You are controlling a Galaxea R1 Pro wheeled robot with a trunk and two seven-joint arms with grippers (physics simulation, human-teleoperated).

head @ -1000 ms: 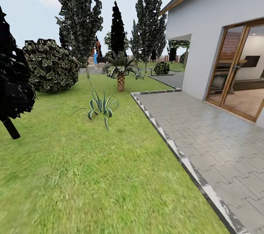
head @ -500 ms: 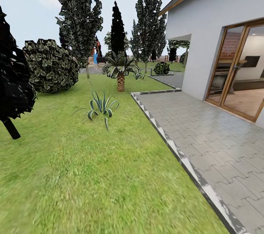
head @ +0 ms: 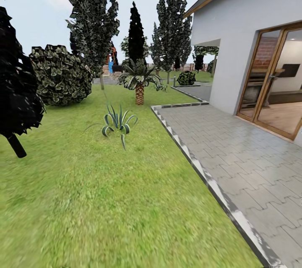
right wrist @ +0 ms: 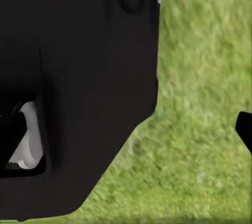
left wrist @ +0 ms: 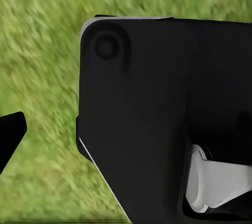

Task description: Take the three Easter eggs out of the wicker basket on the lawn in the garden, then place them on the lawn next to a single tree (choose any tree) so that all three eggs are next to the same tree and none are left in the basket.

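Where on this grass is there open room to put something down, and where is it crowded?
Open: the lawn between the spiky plant, the dark tree and the patio edge. Crowded farther back, around the round bush, the palm and the tall trees.

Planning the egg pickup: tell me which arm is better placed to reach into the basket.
Cannot tell yet. The head view has lawn, a spiky plant and patio, with no basket to compare against. Both wrist views look down on grass alike, so neither arm has an edge.

Matte black housing (left wrist: 157, 129) with a pale grey insert (left wrist: 218, 182).
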